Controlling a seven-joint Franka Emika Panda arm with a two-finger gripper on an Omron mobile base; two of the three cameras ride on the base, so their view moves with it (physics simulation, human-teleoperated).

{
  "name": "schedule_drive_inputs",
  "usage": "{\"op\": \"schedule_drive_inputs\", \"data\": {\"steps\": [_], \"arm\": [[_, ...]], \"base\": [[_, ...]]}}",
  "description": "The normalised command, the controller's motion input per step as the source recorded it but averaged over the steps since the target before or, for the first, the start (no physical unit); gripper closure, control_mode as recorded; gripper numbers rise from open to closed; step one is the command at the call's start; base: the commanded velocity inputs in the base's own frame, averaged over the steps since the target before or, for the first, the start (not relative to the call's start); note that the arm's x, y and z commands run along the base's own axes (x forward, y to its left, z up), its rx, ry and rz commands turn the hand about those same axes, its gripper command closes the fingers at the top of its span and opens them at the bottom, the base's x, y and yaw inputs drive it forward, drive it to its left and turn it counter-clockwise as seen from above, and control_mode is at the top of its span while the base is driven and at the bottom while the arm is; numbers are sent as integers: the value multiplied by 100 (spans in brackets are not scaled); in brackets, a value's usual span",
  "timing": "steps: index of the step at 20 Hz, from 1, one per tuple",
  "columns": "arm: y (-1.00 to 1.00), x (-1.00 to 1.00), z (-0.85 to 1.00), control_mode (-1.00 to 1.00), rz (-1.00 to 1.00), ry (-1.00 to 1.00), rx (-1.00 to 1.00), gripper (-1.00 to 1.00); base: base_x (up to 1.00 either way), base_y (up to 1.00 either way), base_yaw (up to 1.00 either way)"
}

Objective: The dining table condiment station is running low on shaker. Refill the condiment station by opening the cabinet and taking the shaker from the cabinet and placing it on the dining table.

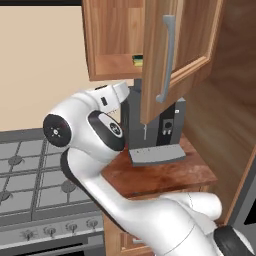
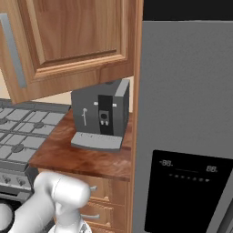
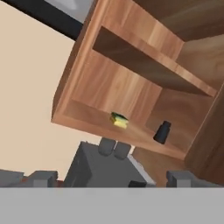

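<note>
The shaker (image 3: 162,132), a small dark bottle shape, stands upright on the bottom shelf of the open cabinet (image 3: 109,83), toward the lower right of the hand view and close to the cabinet's right inner wall. To its left on the same shelf, well apart from it, lies a small yellow and green sponge (image 3: 119,120); the same sponge (image 1: 137,60) peeks out past the open door's edge in the upper middle of the left base view. A second shelf crosses the cabinet above both things.

The cabinet door (image 1: 172,55) is swung wide open, its long silver handle (image 1: 167,59) running vertically in the upper middle of the left base view; in the right base view the door (image 2: 68,41) fills the upper left.

The gripper (image 3: 109,180) sits at the bottom edge of the hand view, its two grey fingertips (image 3: 43,177) spread wide apart with nothing between them, below the cabinet.

Under the cabinet a grey coffee machine (image 2: 101,118) stands on a reddish wood counter (image 2: 77,157). A stove (image 1: 30,182) lies at the lower left of the left base view, and a grey fridge (image 2: 186,127) takes up the right of the right base view.
</note>
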Motion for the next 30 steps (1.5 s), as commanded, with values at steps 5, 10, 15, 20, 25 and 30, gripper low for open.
{"op": "schedule_drive_inputs", "data": {"steps": [5, 10, 15, 20, 25, 30], "arm": [[20, 80, -41, -100, -10, 17, -14, -100], [-12, 59, -37, -100, -5, 20, -3, -100], [-21, 40, -30, -100, 0, 15, -1, -100], [-38, 3, -21, -100, 0, 10, 0, -100], [-76, -35, -15, -100, 0, 2, 1, -100], [-78, -29, -13, -100, 0, 3, 1, -100]], "base": [[0, 0, 0], [0, 0, 0], [0, 0, 0], [0, 0, 0], [0, 0, 0], [0, 0, 0]]}}
